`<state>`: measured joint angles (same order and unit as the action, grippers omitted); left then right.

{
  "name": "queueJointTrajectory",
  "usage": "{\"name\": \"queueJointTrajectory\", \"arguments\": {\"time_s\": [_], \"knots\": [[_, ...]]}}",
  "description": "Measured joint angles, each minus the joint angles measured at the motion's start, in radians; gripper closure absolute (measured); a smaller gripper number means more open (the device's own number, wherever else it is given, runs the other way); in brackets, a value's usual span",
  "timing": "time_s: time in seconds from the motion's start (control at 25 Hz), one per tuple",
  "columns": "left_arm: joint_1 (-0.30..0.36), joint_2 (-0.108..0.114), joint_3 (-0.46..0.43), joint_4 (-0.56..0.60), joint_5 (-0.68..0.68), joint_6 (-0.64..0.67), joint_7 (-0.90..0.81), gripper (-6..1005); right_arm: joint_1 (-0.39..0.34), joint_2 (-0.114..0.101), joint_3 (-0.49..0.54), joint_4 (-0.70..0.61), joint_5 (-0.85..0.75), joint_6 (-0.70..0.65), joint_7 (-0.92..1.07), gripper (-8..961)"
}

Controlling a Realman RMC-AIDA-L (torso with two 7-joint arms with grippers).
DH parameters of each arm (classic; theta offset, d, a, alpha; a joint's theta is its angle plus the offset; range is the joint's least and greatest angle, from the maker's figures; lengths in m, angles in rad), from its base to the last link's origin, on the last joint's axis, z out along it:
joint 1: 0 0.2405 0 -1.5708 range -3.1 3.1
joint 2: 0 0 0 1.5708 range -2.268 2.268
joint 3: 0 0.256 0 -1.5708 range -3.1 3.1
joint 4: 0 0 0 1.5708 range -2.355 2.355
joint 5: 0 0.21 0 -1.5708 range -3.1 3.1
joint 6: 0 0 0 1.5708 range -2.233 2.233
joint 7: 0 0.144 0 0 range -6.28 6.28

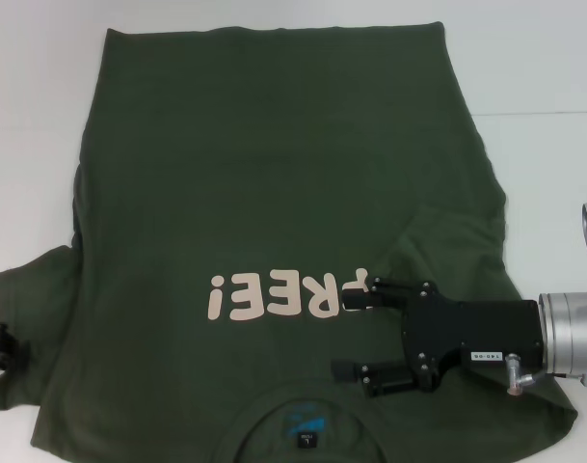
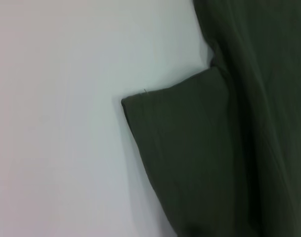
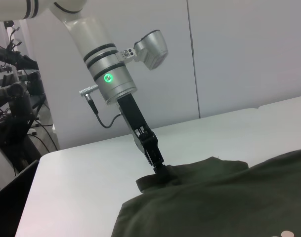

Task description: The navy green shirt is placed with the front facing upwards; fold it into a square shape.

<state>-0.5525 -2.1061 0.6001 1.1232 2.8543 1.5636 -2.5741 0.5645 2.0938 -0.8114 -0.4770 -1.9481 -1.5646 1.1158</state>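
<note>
White table (image 1: 534,58) carries the shirt (image 1: 274,174), spread front up, collar nearest the robot. Right gripper (image 1: 356,328) hovers over the chest by the lettering, jaws wide. Left gripper (image 3: 160,170) is closing on the left sleeve (image 2: 180,148) at the edge.

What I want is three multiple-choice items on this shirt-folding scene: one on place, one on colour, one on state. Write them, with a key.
1. The right gripper is: A. over the chest of the dark olive-green cotton T-shirt; B. off the shirt entirely; C. at the far hem.
2. The block lettering is: A. blue; B. cream; C. red.
3. The right gripper is: A. shut on the collar; B. shut on a sleeve; C. open.
Key: 1 A, it hangs beside the letters; 2 B, pale cream on green; 3 C, its fingers stand apart, holding nothing. The left gripper is at the shirt's left sleeve.
</note>
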Motion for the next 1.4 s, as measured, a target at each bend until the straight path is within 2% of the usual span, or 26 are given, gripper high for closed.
{"name": "queueJointTrajectory", "arguments": {"time_s": [0.32, 0.56, 0.8, 1.4], "knots": [[0.001, -0.001, 0.003, -0.001, 0.002, -0.001, 0.008, 994, 0.000, 0.000, 0.000, -0.006, 0.000, 0.000, 0.008, 7], [0.005, -0.004, 0.018, 0.006, 0.002, -0.011, 0.012, 999, 0.000, 0.000, 0.000, -0.006, 0.000, 0.000, 0.009, 8], [0.028, -0.014, 0.065, 0.070, 0.003, -0.049, 0.007, 995, 0.001, 0.000, 0.000, -0.003, 0.000, 0.002, 0.009, 8], [0.055, 0.013, 0.061, 0.112, 0.007, -0.125, 0.004, 985, -0.002, 0.002, 0.008, 0.000, 0.005, 0.012, 0.009, 7]]}}
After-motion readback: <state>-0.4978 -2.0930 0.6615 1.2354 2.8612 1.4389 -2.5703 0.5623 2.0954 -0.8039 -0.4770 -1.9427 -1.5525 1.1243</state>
